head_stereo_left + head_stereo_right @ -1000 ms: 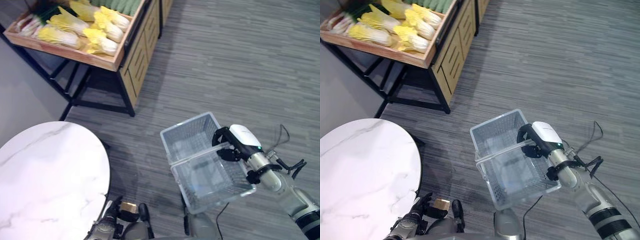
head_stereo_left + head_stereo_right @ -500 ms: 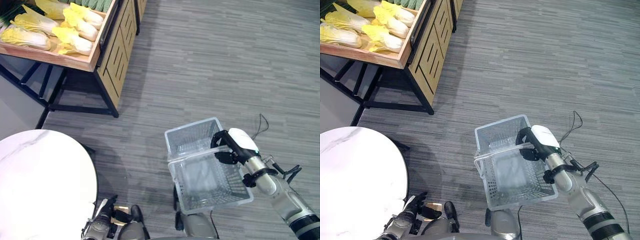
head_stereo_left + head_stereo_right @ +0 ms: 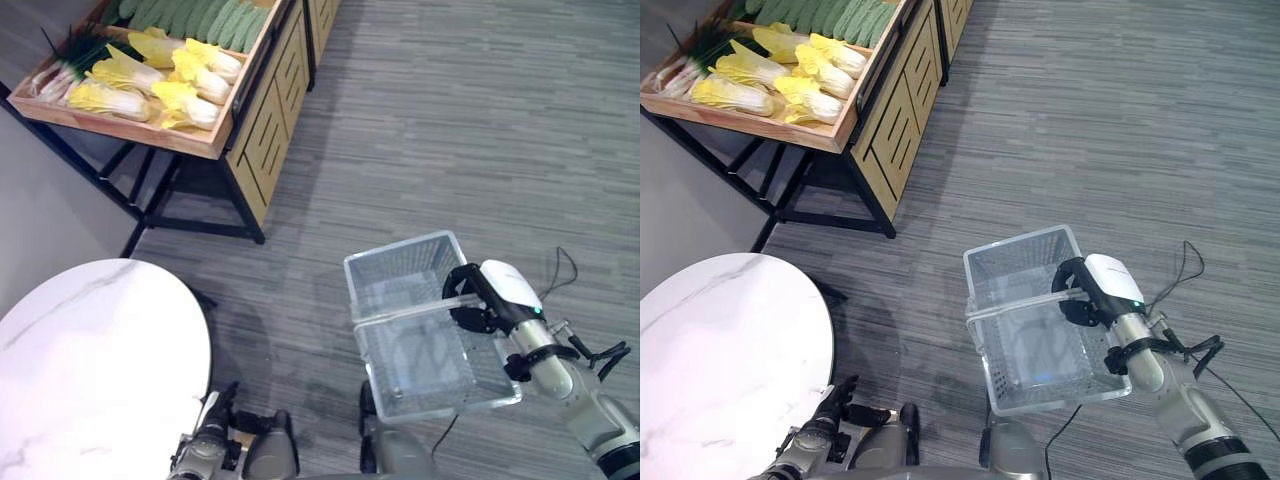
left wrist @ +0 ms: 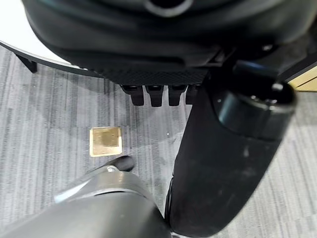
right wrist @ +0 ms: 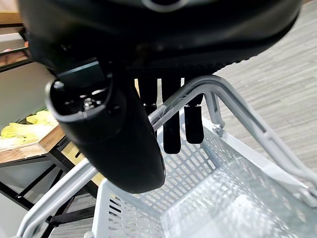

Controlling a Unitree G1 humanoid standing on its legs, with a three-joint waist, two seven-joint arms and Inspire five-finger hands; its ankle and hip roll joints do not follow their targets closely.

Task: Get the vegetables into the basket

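My right hand (image 3: pixel 482 298) is shut on the handle (image 5: pixel 225 106) of a pale grey mesh basket (image 3: pixel 397 256), which hangs low over the floor at the right. Its fingers (image 5: pixel 172 126) curl round the bar, and I see nothing inside the basket. The vegetables lie far off at the upper left in a wooden crate (image 3: pixel 140 128): yellow cabbages (image 3: pixel 185 95), green cucumbers (image 3: pixel 190 14) and a bunch of scallions (image 3: pixel 62 72). My left hand (image 3: pixel 828 412) hangs low beside the table at the bottom left, relaxed and holding nothing.
A round white marble table (image 3: pixel 90 350) takes up the lower left. The crate rests on a wooden stand with a black metal frame (image 3: pixel 240 185). Grey striped floor (image 3: pixel 460 130) stretches between the stand and the basket.
The whole view has shifted, so the camera has moved. My right hand keeps the same hold on the basket handle. The left hand stays low.
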